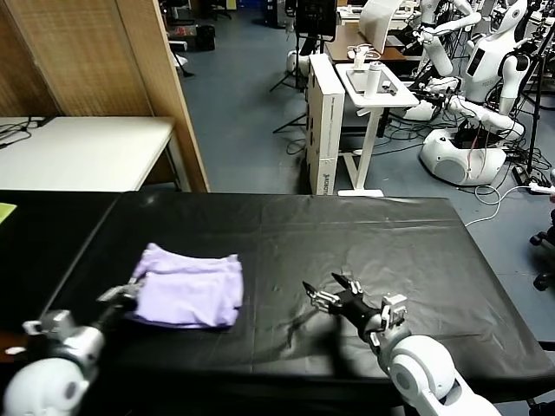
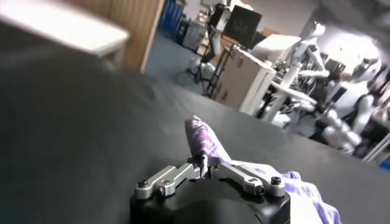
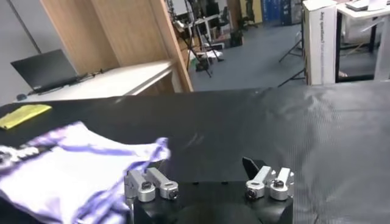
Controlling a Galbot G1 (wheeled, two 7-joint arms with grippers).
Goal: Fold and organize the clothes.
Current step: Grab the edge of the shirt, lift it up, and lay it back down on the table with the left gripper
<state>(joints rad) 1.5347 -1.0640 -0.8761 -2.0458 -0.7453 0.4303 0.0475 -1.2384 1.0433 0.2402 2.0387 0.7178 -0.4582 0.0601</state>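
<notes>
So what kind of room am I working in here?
Most likely a robotics lab. White humanoid robots stand along the far side, camera tripods sit on the grey floor, and the lavender T-shirt lies on a black-covered table.

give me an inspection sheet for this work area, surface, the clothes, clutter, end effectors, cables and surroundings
Surface: black table, covering creased.
Job's things: lavender T-shirt folded into a bundle, left of centre.
Clutter: yellow item at the table's far left edge.
End effectors: left end effector shut on the T-shirt's left edge; right end effector open, above bare table, apart from the shirt.
Cables: white cable on the floor, right.
Surroundings: white desk, wooden panel, other robots.
</notes>
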